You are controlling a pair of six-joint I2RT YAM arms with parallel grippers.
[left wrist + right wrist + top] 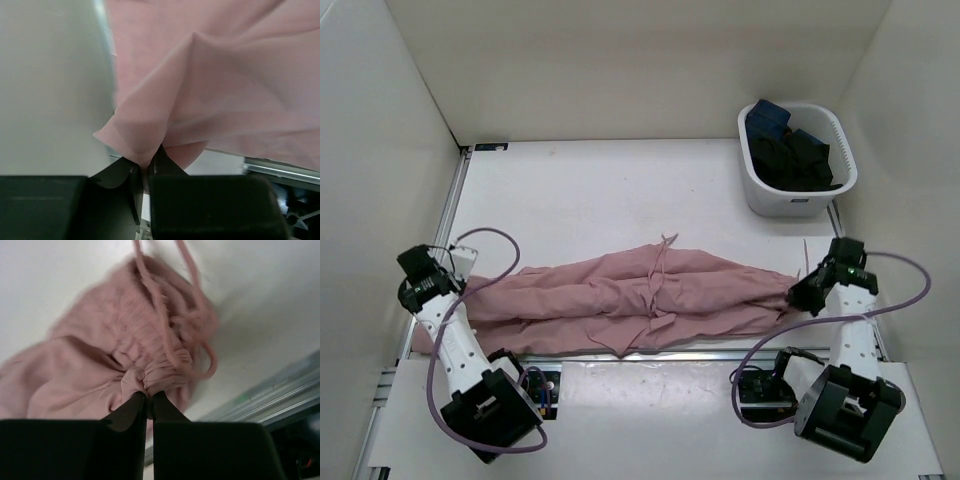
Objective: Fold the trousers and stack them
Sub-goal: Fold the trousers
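Note:
The dusty-pink trousers (640,300) lie stretched left to right across the near part of the table, bunched lengthwise, with a drawstring (663,262) trailing from the middle. My left gripper (468,285) is at their left end; in the left wrist view it (145,167) is shut on a corner of thin pink fabric (215,90). At the right end my right gripper (802,295) holds the cloth. The right wrist view shows it (149,400) shut on the gathered waistband (155,340), with a drawstring loop (200,325) beside it.
A white basket (845,170) holding dark clothes (795,155) stands at the back right. A metal rail (720,352) runs along the table's near edge just below the trousers. White walls close in the left, back and right sides.

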